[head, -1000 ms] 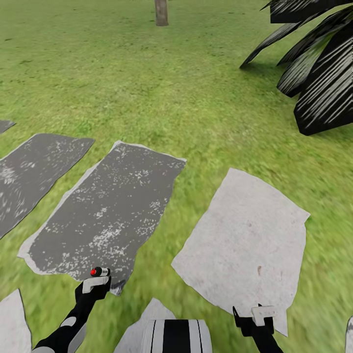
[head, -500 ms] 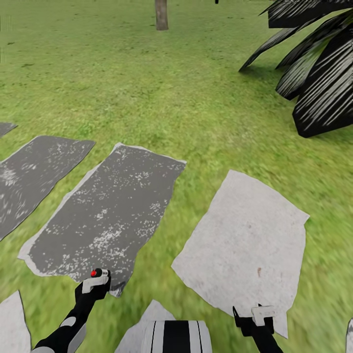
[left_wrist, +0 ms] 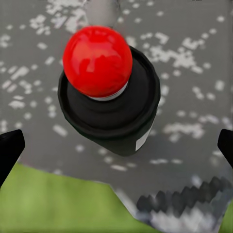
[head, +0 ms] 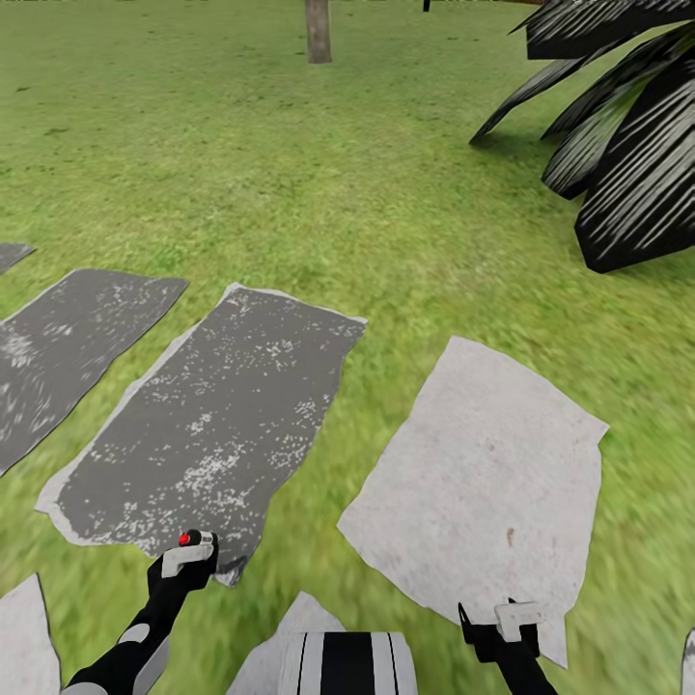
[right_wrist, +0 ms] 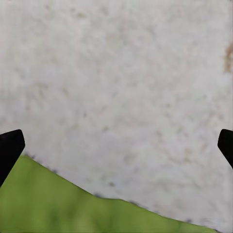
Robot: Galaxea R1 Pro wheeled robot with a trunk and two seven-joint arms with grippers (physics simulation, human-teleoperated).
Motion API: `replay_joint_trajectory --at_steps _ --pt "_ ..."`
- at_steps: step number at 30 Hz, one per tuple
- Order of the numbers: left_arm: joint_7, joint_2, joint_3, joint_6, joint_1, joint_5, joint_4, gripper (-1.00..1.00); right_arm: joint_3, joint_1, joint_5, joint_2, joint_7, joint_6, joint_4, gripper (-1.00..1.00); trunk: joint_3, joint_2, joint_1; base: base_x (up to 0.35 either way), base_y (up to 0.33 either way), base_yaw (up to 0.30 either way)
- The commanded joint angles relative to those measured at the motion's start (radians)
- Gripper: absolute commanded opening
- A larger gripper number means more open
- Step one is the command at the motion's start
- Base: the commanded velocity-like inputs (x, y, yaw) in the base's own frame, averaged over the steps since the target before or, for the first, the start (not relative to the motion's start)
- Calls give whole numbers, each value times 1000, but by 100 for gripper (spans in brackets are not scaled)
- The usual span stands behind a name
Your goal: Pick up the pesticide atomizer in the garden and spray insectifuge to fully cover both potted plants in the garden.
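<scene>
The pesticide atomizer [head: 192, 536] is a black can with a red round top, held low in front of me in my left gripper [head: 188, 552]. In the left wrist view the atomizer [left_wrist: 109, 97] sits between the two black fingertips [left_wrist: 9, 150] of the left gripper [left_wrist: 116, 148], above a dark speckled paver. My right gripper [head: 502, 618] is open with nothing in it. In the right wrist view the right gripper [right_wrist: 116, 145] hangs over a pale paver and grass. The potted plants are out of view.
I stand on the garden lawn [head: 290, 174]. Dark grey pavers [head: 212, 415] lie ahead on the left and a pale paver [head: 483, 483] on the right. Big dark palm fronds [head: 627, 145] hang at the upper right. A tree trunk [head: 318, 24] stands far ahead.
The whole picture has shifted very slightly, so the camera has moved a little. Both arms and the atomizer keep the same pose.
</scene>
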Motion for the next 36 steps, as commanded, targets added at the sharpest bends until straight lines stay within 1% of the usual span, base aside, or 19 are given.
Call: replay_joint_trajectory --at_steps 1,5,10,14,27,36 --pt "-4 0 1 -2 0 7 1 100 -1 0 7 0 0 -2 0 100 0 0 0 0 0 0" --pt "-4 0 1 -2 0 8 1 100 -1 0 7 0 0 -2 0 100 2 0 0 1 0 0" --pt "-4 0 1 -3 0 29 1 100 -1 0 7 0 0 -3 0 100 3 0 0 60 0 0" --pt "-5 0 0 -3 0 36 1 100 -1 0 7 0 0 -2 0 100 3 0 0 27 0 0" --pt "-5 0 0 -3 0 39 1 100 -1 0 8 0 0 -2 0 100 3 0 0 2 0 2" --pt "-5 0 0 -3 0 39 1 100 -1 0 8 0 0 -3 1 100 11 0 0 0 0 90"
